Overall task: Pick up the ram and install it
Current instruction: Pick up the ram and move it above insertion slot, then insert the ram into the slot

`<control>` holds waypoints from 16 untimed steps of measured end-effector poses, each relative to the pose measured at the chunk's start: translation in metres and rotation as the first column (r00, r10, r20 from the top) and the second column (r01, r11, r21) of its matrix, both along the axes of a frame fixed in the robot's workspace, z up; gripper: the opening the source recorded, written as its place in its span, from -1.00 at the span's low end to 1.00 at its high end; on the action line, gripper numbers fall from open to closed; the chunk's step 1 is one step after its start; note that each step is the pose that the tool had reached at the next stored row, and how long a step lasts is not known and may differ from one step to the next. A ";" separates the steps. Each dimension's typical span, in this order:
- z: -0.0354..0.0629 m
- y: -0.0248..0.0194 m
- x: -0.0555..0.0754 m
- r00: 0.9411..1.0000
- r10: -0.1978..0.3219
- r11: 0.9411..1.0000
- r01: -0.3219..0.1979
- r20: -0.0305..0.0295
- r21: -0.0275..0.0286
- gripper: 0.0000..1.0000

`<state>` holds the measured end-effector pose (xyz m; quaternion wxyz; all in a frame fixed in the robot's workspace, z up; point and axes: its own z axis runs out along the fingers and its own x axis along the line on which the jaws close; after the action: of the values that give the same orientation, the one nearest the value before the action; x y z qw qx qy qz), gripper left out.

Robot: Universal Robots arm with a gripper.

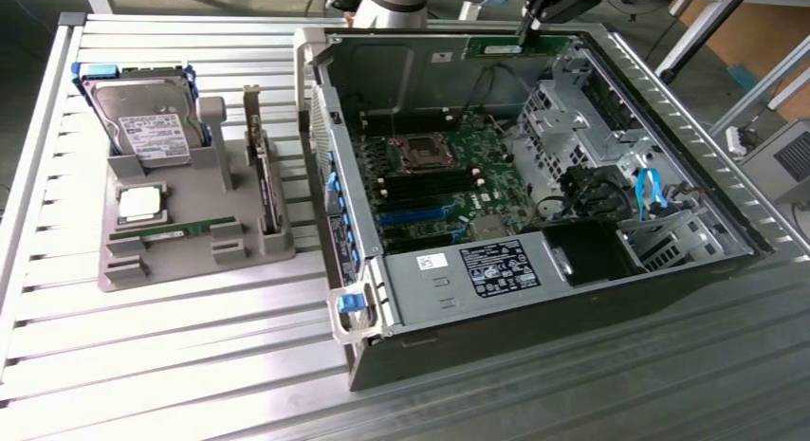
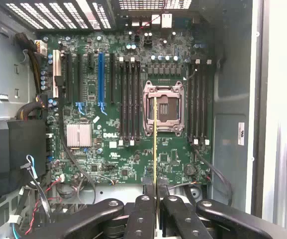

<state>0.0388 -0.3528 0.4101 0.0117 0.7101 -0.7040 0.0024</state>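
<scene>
Near the exterior view's top edge, the end effector (image 2: 156, 198) pinches the ram (image 2: 155, 139) above the open computer case's (image 1: 431, 299) motherboard (image 2: 108, 149).

My gripper (image 2: 156, 193) is clamped on the ram (image 2: 155, 149), seen edge-on over the board (image 2: 113, 149). Taking the case vents (image 2: 58, 12) as twelve o'clock, the ram crosses the socket (image 2: 170, 107), with black slots (image 2: 128, 99) at its three and nine.

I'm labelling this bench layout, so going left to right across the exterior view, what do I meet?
Silver boxy hard drive → upright expansion card with metal bracket → square black processor socket → slim green ram stick, gripped by the black hand → light blue cable.
</scene>
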 end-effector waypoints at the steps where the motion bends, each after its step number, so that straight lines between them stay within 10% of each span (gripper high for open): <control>1: 0.0000 0.0000 0.000 1.000 0.000 1.000 0.000 0.000 0.000 -0.74; 13: -0.0004 0.0000 -0.002 1.000 0.000 1.000 0.000 0.000 0.000 -0.74; 16: -0.0046 0.0003 -0.026 1.000 0.000 1.000 0.000 0.000 0.000 -0.74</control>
<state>0.0127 -0.3525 0.4055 0.0118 0.7101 -0.7040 0.0024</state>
